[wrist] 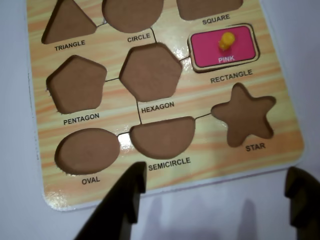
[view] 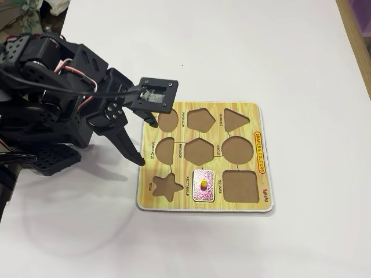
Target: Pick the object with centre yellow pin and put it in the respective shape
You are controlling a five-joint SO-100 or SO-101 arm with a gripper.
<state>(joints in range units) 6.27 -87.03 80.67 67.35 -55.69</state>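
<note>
Now the pink piece (wrist: 223, 46) sits seated in the rectangle cut-out (wrist: 194, 42); the gripper (wrist: 215, 192) hangs agape, empty.

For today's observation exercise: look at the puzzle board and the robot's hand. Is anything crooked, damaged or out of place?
Nothing stands out. The pink piece with its yellow knob sits flat and square in the rectangle slot. The other slots are empty, and the board looks undamaged. The hand hovers open, apart from the board's edge, holding nothing.
</note>
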